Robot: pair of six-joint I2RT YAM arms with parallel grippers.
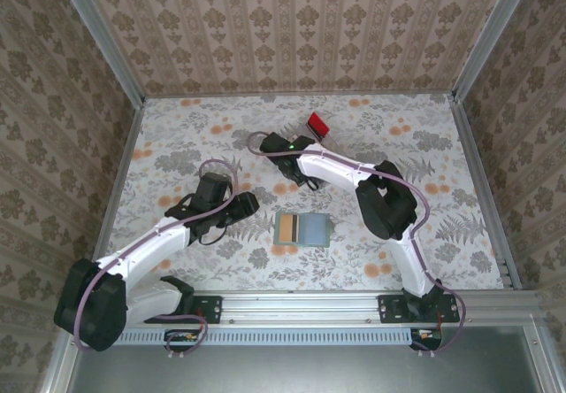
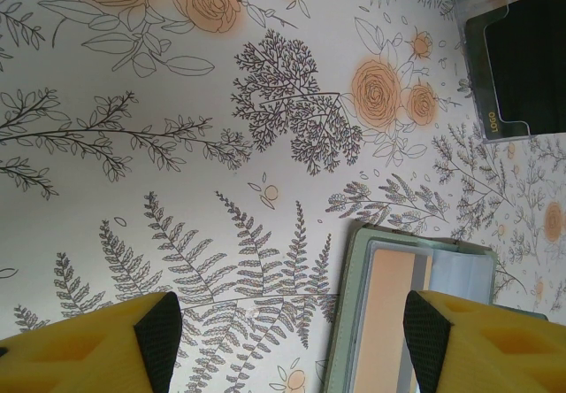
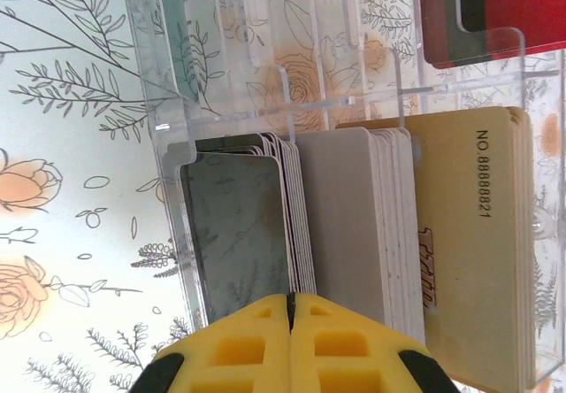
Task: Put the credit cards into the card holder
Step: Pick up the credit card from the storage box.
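Pressed shut, right gripper [image 3: 290,309], its yellow fingers together at the near edges of thin rectangular plastic credit cards [image 3: 340,225]: dark grey stack just left, beige ahead, tan to the right, all upright inside a clear plastic tray [image 3: 221,101]. Spread wide and holding nothing, left gripper [image 2: 292,335] over the floral surface [image 2: 177,189]. Open sage-green folding card holder [image 2: 407,313] lying flat, partly under one finger.

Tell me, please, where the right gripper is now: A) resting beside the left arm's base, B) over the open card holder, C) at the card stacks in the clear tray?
C: the right gripper, shut, is at the credit cards standing in the clear tray, away from the card holder.
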